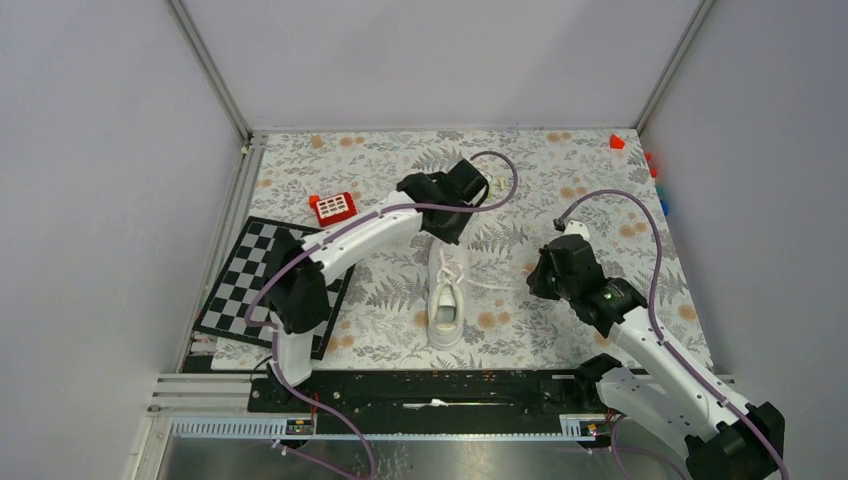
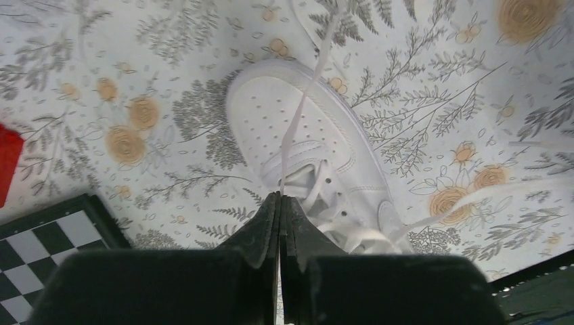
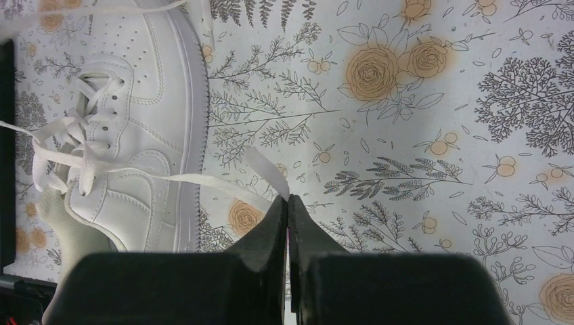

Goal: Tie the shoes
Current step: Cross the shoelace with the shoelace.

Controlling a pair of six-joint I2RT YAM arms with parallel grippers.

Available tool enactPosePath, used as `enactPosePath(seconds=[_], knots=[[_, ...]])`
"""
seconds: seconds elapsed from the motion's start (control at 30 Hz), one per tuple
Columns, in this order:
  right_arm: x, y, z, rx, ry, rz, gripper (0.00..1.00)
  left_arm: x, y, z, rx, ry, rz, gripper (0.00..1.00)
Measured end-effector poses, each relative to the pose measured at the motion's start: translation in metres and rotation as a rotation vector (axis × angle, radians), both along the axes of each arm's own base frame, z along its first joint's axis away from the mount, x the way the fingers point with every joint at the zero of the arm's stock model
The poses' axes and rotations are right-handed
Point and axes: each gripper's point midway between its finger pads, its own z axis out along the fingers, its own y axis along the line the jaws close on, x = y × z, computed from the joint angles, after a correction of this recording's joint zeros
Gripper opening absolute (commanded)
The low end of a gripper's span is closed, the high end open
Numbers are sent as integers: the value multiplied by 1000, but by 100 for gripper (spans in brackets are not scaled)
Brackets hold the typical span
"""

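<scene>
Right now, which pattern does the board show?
Black-and-white checks; the board shows best in the top view.

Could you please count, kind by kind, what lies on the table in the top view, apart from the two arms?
White sneaker: 1
Checkerboard: 1
Red block with white squares: 1
Small red piece, far right corner: 1
Total: 4, not counting small yellow-green bits just behind the left gripper and tiny red and blue bits at the right edge, too small to tell apart.

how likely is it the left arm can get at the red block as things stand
Probably not yet. The path looks free, the red block lies in the open just beside the arm, but the left tool is shut on a lace and would have to let go first.
</scene>
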Motion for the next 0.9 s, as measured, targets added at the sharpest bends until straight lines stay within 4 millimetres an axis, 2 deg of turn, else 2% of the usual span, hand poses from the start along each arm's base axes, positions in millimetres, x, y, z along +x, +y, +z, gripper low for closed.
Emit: enactPosePath(seconds=[0.1,0.2,0.33,0.57,0.7,0.9], knots=[[0,-1,1,0,-3,-1,0,5,13,26,-52,-39,42,0],[0,-1,3,-2,-7,1,0,13,33,47,-98,-71,105,0],[2,-1,9,-11,-25,13,0,13,65,64,-161,-66,201,0],[23,-2,53,-20,-130,1,0,-6,113,76,-293,-39,332,0],[36,-10,69,-28,-163,-40,0,-20,119,76,-340,-37,353,0],[44,-23,79,-40,-189,-96,0,-34,127,69,-371,-33,377,0]])
